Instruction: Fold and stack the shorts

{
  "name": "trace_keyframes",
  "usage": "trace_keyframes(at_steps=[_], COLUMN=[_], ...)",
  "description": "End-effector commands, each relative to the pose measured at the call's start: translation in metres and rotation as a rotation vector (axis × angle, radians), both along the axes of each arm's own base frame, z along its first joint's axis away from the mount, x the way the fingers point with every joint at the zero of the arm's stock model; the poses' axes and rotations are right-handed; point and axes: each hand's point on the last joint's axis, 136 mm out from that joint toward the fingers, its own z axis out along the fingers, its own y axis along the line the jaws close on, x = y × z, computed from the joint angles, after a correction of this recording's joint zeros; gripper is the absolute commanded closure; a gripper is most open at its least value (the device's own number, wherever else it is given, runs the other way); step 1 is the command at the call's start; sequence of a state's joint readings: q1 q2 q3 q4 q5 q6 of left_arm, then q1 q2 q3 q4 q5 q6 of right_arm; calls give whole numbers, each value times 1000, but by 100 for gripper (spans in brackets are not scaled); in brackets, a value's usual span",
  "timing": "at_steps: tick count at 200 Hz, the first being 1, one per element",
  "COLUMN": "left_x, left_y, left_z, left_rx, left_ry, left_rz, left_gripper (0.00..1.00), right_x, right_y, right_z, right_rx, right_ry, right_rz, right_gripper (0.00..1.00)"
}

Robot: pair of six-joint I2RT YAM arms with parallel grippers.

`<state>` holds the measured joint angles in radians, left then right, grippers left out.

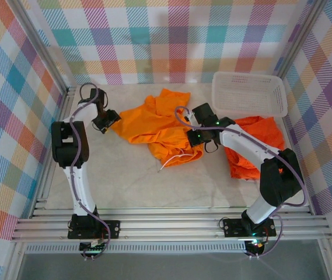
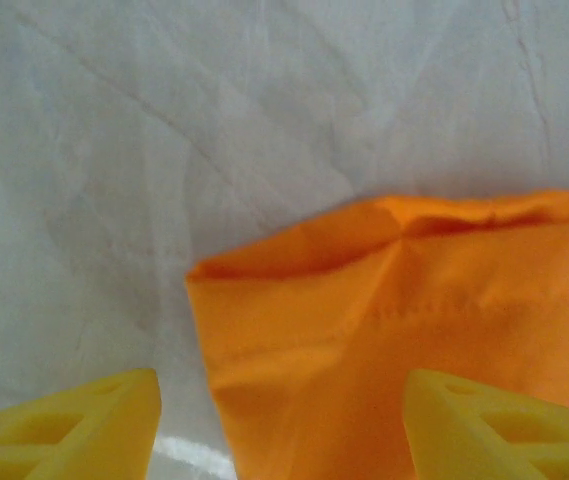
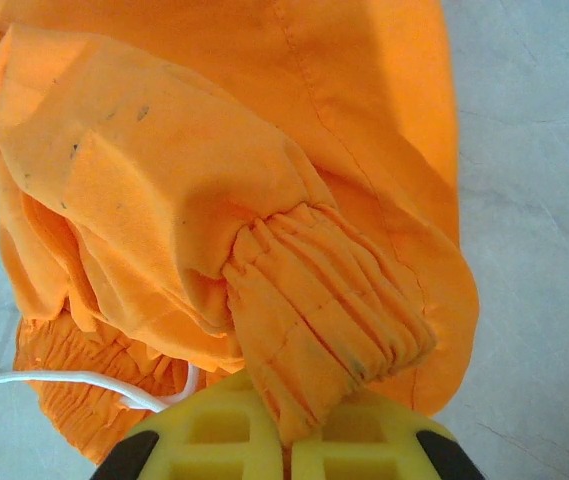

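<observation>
Orange shorts (image 1: 154,125) lie crumpled on the worktop (image 1: 130,186), left of the basket (image 1: 249,93). The right claw (image 3: 286,440) is pressed together on their gathered waistband, with a white drawstring (image 3: 74,378) trailing beside it. The left claw (image 2: 282,400) hangs spread over the hem farthest from the basket, gripping nothing. A second pair (image 1: 266,131) lies just in front of the basket, partly under the right arm (image 1: 244,146).

Lit brightly and evenly from overhead. Cast only faint, soft shadows on the surface (image 1: 130,186) under arms (image 1: 78,175) and shorts (image 1: 154,122). Looked hazy and soft through the left wrist, with blurred pincer fingers (image 2: 64,430) and a small glare patch between them. Rendered gathered cloth sharply through the right wrist, in saturated orange.
</observation>
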<state>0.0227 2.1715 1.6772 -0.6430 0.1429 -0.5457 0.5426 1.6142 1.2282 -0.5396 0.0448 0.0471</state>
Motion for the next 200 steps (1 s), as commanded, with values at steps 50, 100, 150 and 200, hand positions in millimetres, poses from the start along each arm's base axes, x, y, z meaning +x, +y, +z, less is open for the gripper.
trace_keyframes(at_steps=[50,100,150,200], left_x=[16,18,18,22], left_y=[-16,-32,-35,-23], left_z=[-6,-17,-10,73], left_rx=[74,63,62,83], left_ry=[51,88,76,-98], left_rz=[-71,-98,-105,-66], left_gripper=[41,57,96,100], right_x=[1,2,2,4], right_y=[-3,-2,-1,0], right_z=[8,6,6,19], right_rx=[17,29,42,69], right_ry=[-20,-12,-5,-17], right_rz=[-1,2,-7,-32], right_gripper=[100,100,100,100])
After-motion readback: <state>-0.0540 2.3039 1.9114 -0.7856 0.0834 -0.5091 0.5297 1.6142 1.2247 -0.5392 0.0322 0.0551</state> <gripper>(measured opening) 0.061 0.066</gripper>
